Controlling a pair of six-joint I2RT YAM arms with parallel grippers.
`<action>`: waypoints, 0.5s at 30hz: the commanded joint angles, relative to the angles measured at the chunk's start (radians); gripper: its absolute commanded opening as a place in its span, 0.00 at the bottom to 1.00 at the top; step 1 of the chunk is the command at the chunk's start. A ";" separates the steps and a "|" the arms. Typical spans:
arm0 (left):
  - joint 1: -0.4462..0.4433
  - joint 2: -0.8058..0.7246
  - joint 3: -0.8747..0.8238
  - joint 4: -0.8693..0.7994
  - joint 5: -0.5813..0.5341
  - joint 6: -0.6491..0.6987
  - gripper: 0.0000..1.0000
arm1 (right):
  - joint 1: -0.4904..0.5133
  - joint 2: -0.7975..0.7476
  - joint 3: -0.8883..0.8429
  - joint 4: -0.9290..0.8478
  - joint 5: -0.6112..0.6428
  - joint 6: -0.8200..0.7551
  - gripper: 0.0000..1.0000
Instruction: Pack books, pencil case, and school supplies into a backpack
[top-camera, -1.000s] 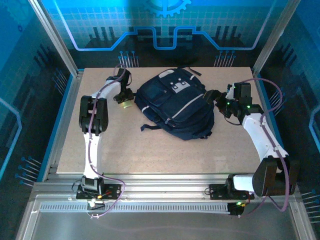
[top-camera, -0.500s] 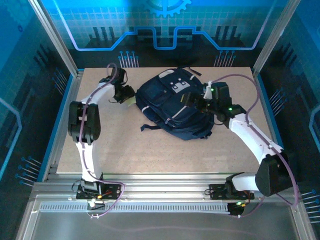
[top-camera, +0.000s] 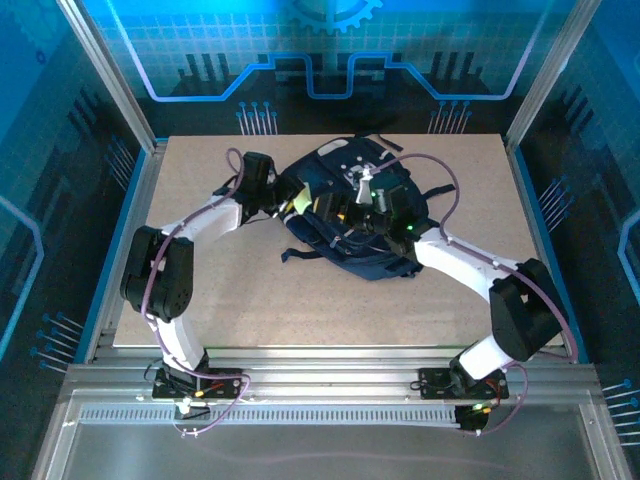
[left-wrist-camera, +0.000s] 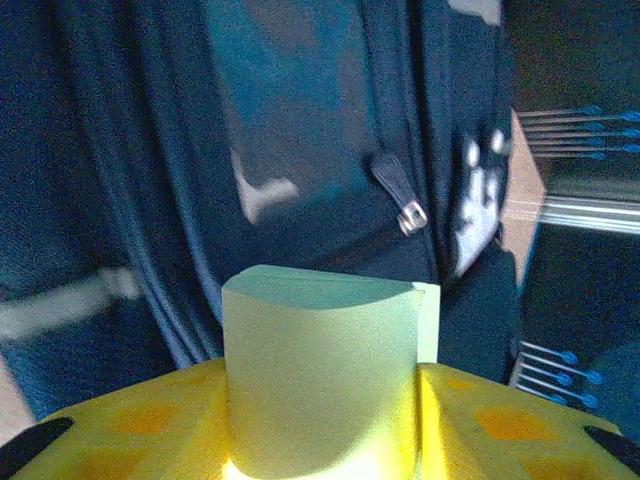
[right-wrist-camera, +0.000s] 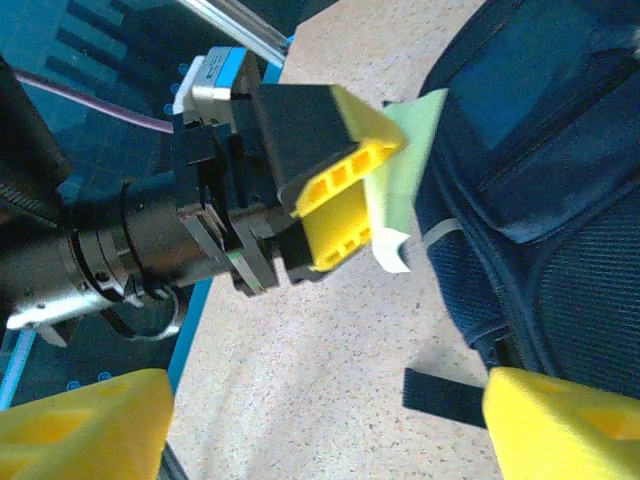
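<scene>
The dark navy backpack (top-camera: 385, 262) lies flat in the middle of the table, with a grey stripe and a zip pull (left-wrist-camera: 400, 205) on its side. My left gripper (top-camera: 293, 203) is at the bag's left edge, shut on a pale-green block (left-wrist-camera: 320, 370) of the school supplies. The block's tip (right-wrist-camera: 405, 165) touches or nearly touches the bag's fabric (right-wrist-camera: 560, 200). My right gripper (right-wrist-camera: 320, 430) hovers over the bag's left half, open, with bare table between its yellow fingers (right-wrist-camera: 560, 420). The books and the pencil case are out of view.
A dark strap end (right-wrist-camera: 445, 395) lies on the table beside the bag's lower left. The speckled tabletop (top-camera: 300, 300) stretches in front of the bag. Metal frame rails (top-camera: 330, 360) run along the near edge, and blue panels wall the cell.
My right arm has swung left from the bag's right side to over the bag, its jaws narrowing a little. My left arm has carried the block right to the bag's edge.
</scene>
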 joint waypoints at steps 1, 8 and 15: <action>-0.037 -0.062 -0.043 0.136 -0.010 -0.117 0.47 | 0.021 0.037 0.026 0.060 0.033 0.016 0.77; -0.072 -0.099 -0.093 0.177 -0.005 -0.162 0.47 | 0.023 0.058 0.000 0.036 0.124 -0.046 0.61; -0.112 -0.143 -0.121 0.184 -0.008 -0.174 0.47 | 0.022 0.120 0.049 0.038 0.123 -0.075 0.54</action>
